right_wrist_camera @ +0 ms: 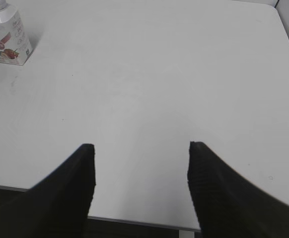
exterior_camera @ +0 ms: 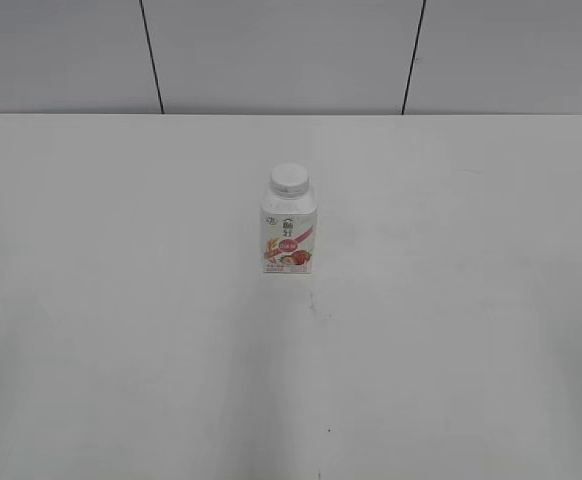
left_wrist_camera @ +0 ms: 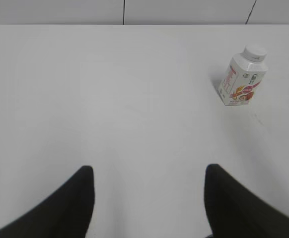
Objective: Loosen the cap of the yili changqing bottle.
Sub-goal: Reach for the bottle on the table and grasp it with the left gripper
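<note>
The yili changqing bottle point(exterior_camera: 289, 235), small, white and squarish with a pink-red fruit label, stands upright in the middle of the white table. Its white ribbed cap point(exterior_camera: 290, 179) sits on the neck. In the left wrist view the bottle point(left_wrist_camera: 241, 82) is at the upper right with its cap point(left_wrist_camera: 254, 51) on top. In the right wrist view the bottle point(right_wrist_camera: 8, 42) is at the top left corner, the cap cut off by the frame. My left gripper point(left_wrist_camera: 148, 171) is open and empty, far from the bottle. My right gripper point(right_wrist_camera: 140, 148) is open and empty near the table's front edge. Neither gripper shows in the exterior view.
The white table point(exterior_camera: 451, 330) runs back to a grey panelled wall point(exterior_camera: 281, 55) with dark seams. The table's front edge point(right_wrist_camera: 134, 221) shows under my right gripper, and its right edge point(right_wrist_camera: 288, 39) at the far right.
</note>
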